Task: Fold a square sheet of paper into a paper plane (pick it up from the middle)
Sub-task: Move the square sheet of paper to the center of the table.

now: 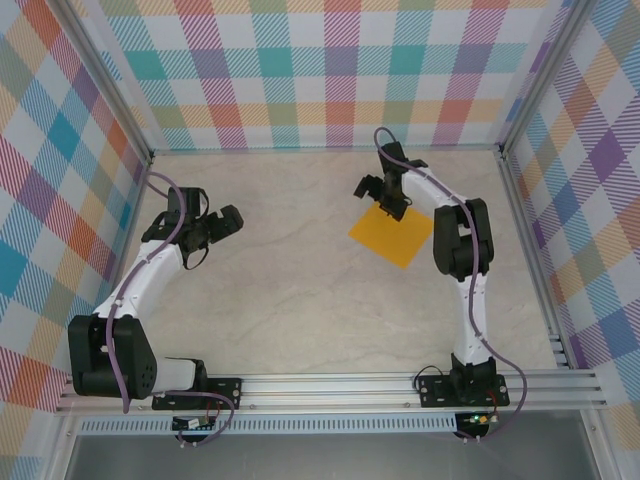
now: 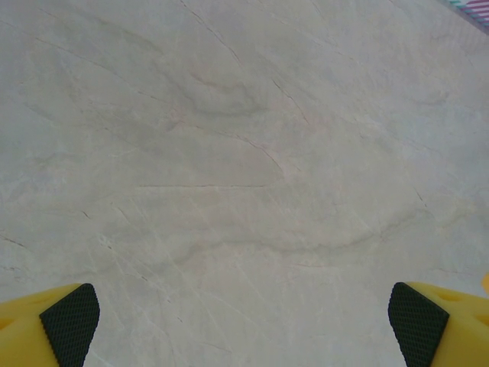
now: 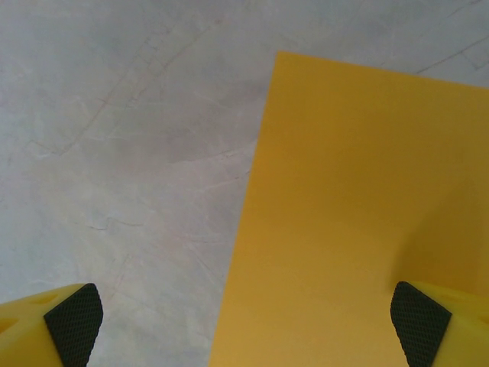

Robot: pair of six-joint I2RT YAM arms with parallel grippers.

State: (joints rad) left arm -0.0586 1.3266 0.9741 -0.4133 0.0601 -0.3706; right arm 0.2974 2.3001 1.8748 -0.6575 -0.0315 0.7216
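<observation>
Both the left claw (image 2: 244, 321) and the right claw (image 3: 244, 321) gape wide and empty over a pale marbled surface (image 1: 300, 300) between plaid walls (image 1: 300, 60). The square sheet of paper (image 1: 392, 237) lies flat, partly beneath the right claw.

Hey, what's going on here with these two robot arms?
It's a paper-folding job, and nothing is folded yet. The square sheet of paper lies flat on the table. The right gripper is above the sheet's left edge with its fingers open, holding nothing. The left gripper is open too, over bare table off to the left.
</observation>
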